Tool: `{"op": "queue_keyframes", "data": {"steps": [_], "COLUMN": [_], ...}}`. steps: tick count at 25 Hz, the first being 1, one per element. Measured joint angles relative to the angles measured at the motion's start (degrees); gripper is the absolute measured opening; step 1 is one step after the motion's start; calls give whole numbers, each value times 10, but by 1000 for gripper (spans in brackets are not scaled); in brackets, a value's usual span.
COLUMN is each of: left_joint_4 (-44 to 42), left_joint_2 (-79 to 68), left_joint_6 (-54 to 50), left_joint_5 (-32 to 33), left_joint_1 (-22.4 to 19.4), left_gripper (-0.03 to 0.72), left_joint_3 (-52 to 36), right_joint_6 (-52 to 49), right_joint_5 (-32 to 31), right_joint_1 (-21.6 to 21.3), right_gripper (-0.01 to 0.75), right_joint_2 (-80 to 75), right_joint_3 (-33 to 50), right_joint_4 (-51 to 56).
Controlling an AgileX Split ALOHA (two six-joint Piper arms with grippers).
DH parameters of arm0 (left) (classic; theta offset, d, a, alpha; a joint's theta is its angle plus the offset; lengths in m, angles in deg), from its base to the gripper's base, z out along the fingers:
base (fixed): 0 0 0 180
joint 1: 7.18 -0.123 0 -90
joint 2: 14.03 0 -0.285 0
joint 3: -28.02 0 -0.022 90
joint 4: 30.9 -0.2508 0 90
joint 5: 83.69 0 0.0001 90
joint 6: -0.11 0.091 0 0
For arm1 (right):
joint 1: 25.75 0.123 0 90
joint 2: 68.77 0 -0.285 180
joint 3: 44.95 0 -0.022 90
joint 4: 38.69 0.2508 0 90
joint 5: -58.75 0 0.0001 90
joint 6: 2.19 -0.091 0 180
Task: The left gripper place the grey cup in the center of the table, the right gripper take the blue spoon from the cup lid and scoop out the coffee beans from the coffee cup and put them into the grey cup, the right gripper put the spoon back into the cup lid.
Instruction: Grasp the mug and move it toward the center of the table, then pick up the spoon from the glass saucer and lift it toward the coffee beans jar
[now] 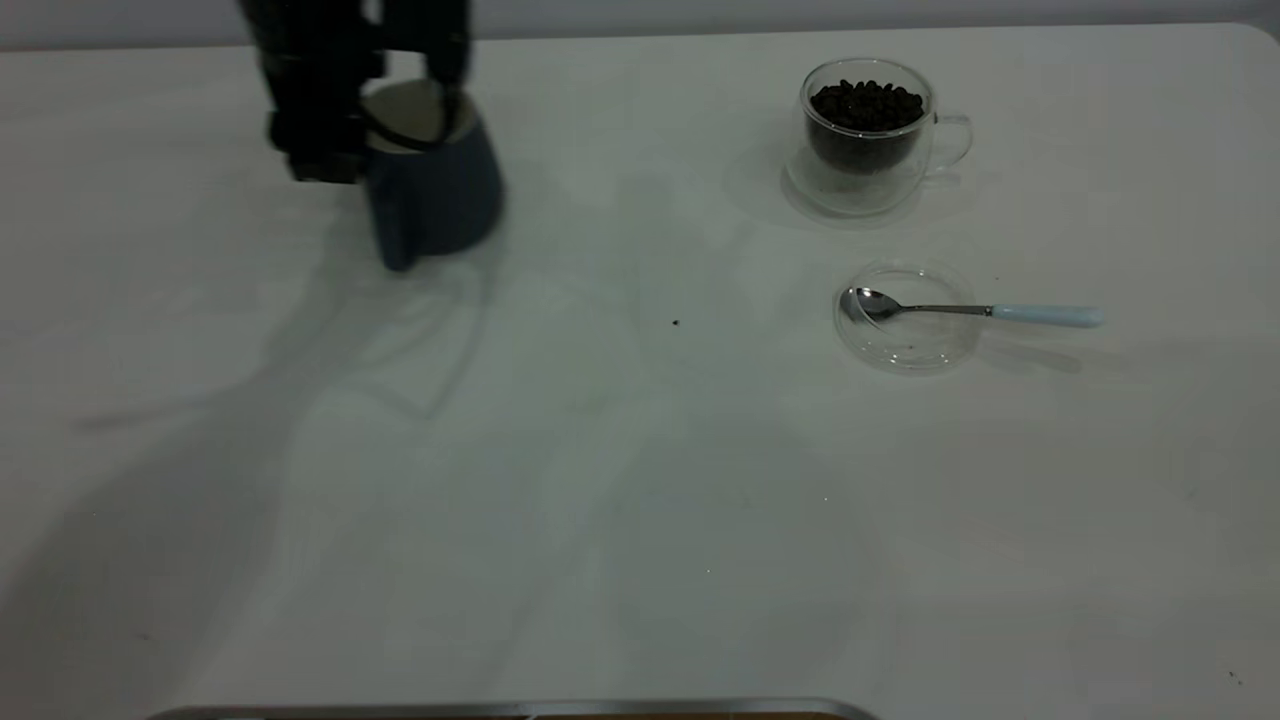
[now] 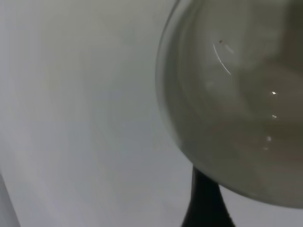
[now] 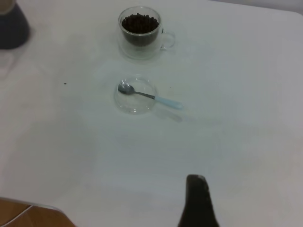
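Observation:
The grey cup point(image 1: 440, 200) is at the table's far left, handle toward the front. My left gripper point(image 1: 400, 105) is shut on its rim, with one finger inside and the rest outside. In the left wrist view the cup's cream inside point(image 2: 236, 104) fills the picture above one dark finger point(image 2: 203, 208). The coffee cup point(image 1: 866, 150) with the coffee beans point(image 1: 866, 105) stands at the far right. In front of it the blue spoon point(image 1: 960, 310) lies with its bowl in the cup lid point(image 1: 910, 350). My right gripper point(image 3: 196, 194) hovers well short of the lid point(image 3: 137, 106), spoon point(image 3: 149, 96) and coffee cup point(image 3: 139, 35).
The white table point(image 1: 640, 480) has a small dark speck point(image 1: 676, 322) near its middle. A metal strip point(image 1: 520, 708) runs along the front edge. In the right wrist view the grey cup point(image 3: 12, 26) sits at the picture's corner, and the table edge point(image 3: 33, 204) shows.

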Motion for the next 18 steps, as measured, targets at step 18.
{"op": "queue_keyframes", "data": {"steps": [18], "left_joint_4": [-25], "left_joint_2": [207], "left_joint_6": [-210], "left_joint_5": [241], "left_joint_1": [88], "left_gripper": [567], "left_joint_3": [0], "right_joint_6": [0], "right_joint_5": [0], "right_joint_1": [0], "right_gripper": [588], "right_joint_2": [0], "right_joint_3": [0], "right_joint_4": [0]}}
